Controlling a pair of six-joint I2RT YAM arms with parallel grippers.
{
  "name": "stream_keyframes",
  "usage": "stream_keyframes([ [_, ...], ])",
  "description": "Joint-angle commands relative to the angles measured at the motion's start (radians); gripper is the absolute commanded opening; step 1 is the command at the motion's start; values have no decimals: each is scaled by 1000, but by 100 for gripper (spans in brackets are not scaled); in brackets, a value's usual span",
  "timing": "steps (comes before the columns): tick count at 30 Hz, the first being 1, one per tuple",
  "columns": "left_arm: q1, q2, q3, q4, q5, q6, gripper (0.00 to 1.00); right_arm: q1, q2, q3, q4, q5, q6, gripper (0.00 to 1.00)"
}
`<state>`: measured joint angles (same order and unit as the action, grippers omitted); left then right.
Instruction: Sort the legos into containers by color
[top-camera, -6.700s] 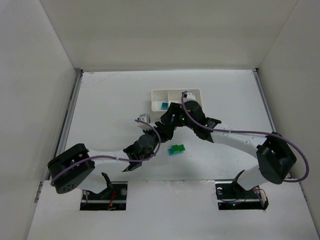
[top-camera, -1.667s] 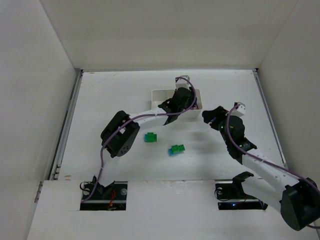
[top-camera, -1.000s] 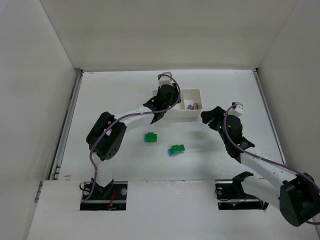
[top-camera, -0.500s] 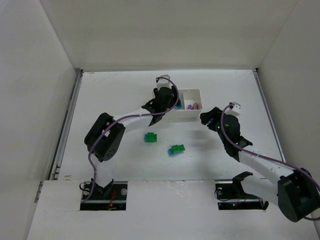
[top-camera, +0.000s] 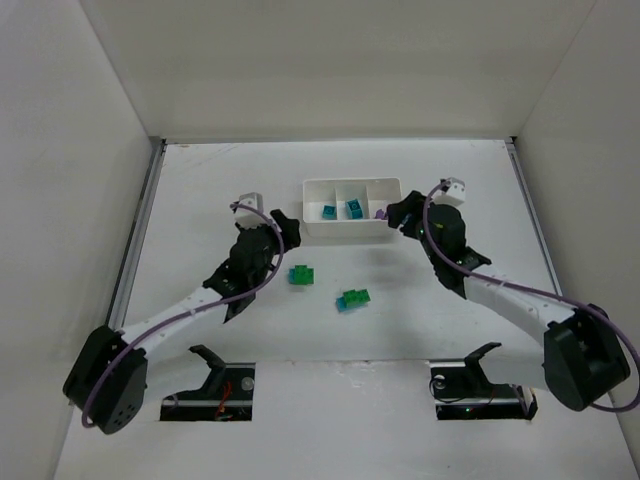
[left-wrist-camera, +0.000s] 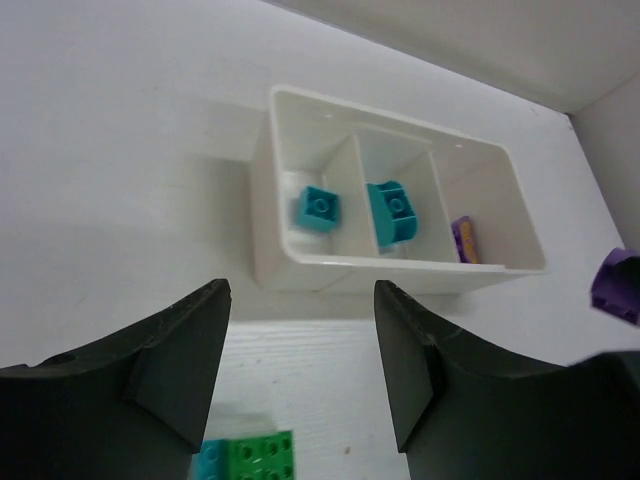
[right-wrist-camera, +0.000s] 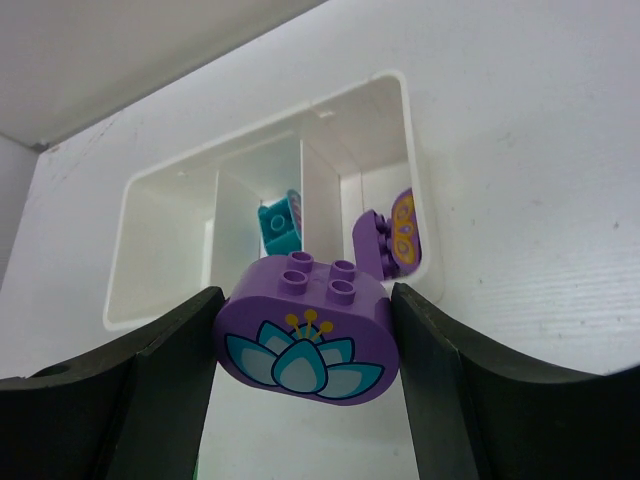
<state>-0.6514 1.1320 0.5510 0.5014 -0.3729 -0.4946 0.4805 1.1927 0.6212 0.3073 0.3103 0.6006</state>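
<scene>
1. White plastic three-compartment tray (top-camera: 350, 231) sits toward the far edge of the bench (top-camera: 200, 190), midway between its sides.
2. Inside: teal studded brick (left-wrist-camera: 318, 208) left, second teal brick (left-wrist-camera: 392, 212) middle, purple printed piece (left-wrist-camera: 463, 240) right.
3. At the tray's right end, right hand (right-wrist-camera: 307, 305) pinches purple rounded lotus-print brick (right-wrist-camera: 305, 350).
4. Toward the bench's left edge from the tray, left hand (left-wrist-camera: 300, 300) spread, empty.
5. Green-and-teal brick clump (top-camera: 300, 274) and second green-and-teal clump (top-camera: 352, 299) lie mid-bench.

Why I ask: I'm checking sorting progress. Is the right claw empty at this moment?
No, in the right wrist view the right claw holds a purple brick with a flower print between its fingers.
</scene>
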Motion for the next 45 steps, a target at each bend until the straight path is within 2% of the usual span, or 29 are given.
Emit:
stream_keyframes([
  [1, 41, -110, -106, 29, -44, -16, 56, 4, 94, 119, 39, 36, -54, 50],
  [7, 51, -164, -189, 38, -41, -22, 56, 2, 292, 305, 9, 55, -108, 52],
  [15, 49, -140, -206, 65, -34, -7, 56, 10, 399, 433, -66, 110, -145, 54],
  [34, 19, -150, -207, 65, -44, -6, 56, 23, 473, 476, -83, 205, -193, 62],
  [39, 26, -141, -207, 63, -47, -6, 56, 20, 473, 465, -77, 205, -191, 73],
  [45, 19, -115, -201, 65, -54, -2, 56, 20, 433, 442, -65, 194, -196, 79],
])
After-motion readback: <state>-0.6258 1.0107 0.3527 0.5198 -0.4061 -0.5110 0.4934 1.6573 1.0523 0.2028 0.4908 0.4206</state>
